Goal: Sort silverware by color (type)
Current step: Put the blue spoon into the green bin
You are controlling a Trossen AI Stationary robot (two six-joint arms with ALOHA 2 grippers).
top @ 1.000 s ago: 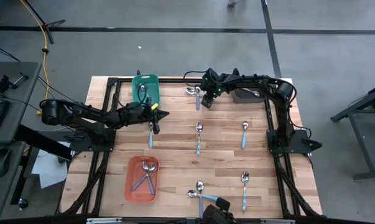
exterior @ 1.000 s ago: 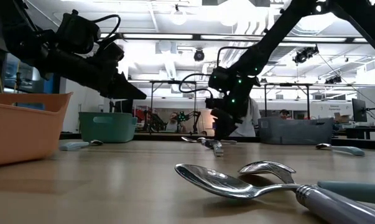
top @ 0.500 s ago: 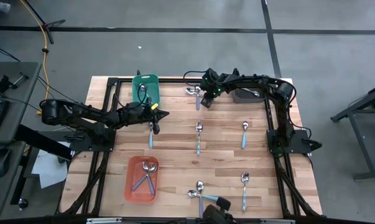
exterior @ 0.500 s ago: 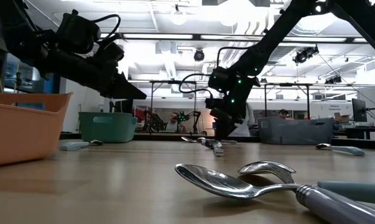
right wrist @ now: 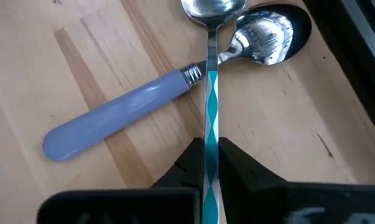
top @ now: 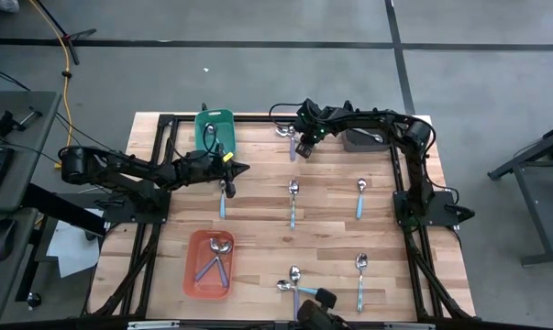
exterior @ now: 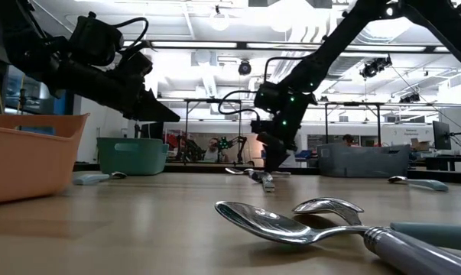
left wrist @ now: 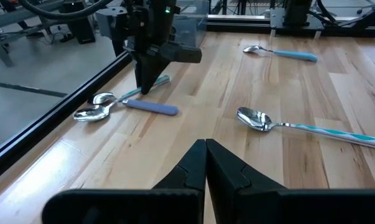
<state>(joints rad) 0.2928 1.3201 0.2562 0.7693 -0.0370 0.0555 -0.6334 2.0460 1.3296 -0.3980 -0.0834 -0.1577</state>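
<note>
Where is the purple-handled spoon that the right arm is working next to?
In the high view, the purple-handled spoon lies at the table's far edge, between the teal bin and grey bin, crossed under a teal-striped spoon.

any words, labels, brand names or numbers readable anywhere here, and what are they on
None can be read.
Spoons, teal bin, orange bin, grey bin: no print shows.
Right hand and left hand: no markings visible.
Room behind the table in the low view: any signs there are too small and blurred to read.
</note>
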